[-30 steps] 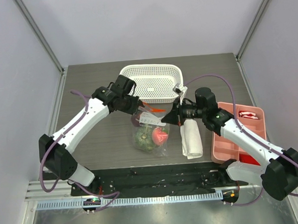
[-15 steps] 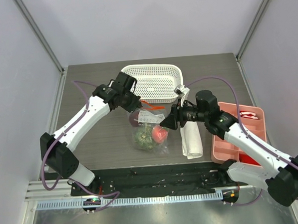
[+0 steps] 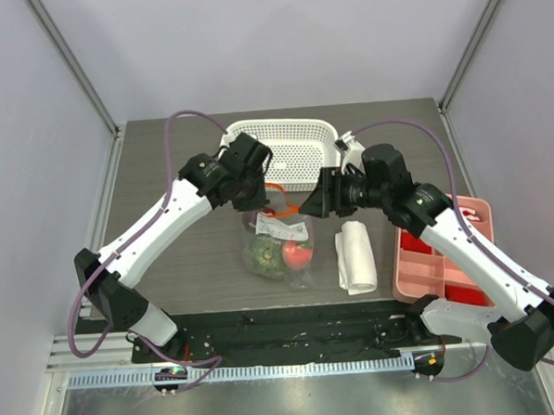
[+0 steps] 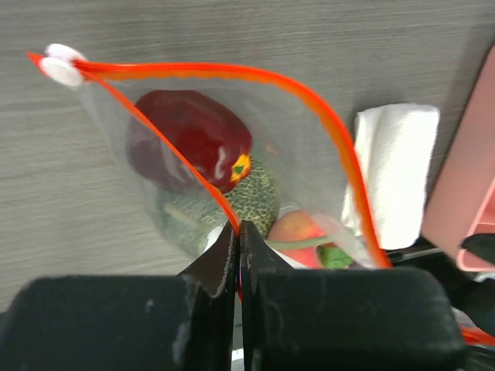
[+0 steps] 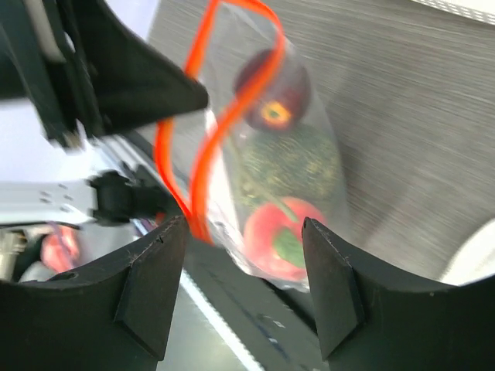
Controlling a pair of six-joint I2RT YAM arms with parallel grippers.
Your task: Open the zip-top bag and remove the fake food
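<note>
Arms bent inward: left gripper (image 4: 237, 229) tight on crinkly clear zip-top bag's (image 4: 309, 182) orange strip (image 4: 341, 133), right gripper's (image 5: 241, 224) 2 fingers (image 5: 151, 294) spread.

Nothing is legible; the white label (image 3: 285, 227) on the zip-top bag (image 3: 304, 271) may carry print, too small.

The table top (image 3: 164, 185) is dark grey with thin wood lines on it. At the back, in the middle, sits a white plastic basket full of small holes (image 3: 297, 151). A folded white cloth (image 3: 357, 256) lies flat toward the front, a bit right of the middle. Near it, by the right edge, sits a flat pink plastic tray with little boxes in it (image 3: 418, 273). Left of the cloth is a clear crinkly plastic bag with an orange-red zip strip (image 3: 281, 254). Its top is up in the air. I cannot tell if its bottom touches the table.
</note>
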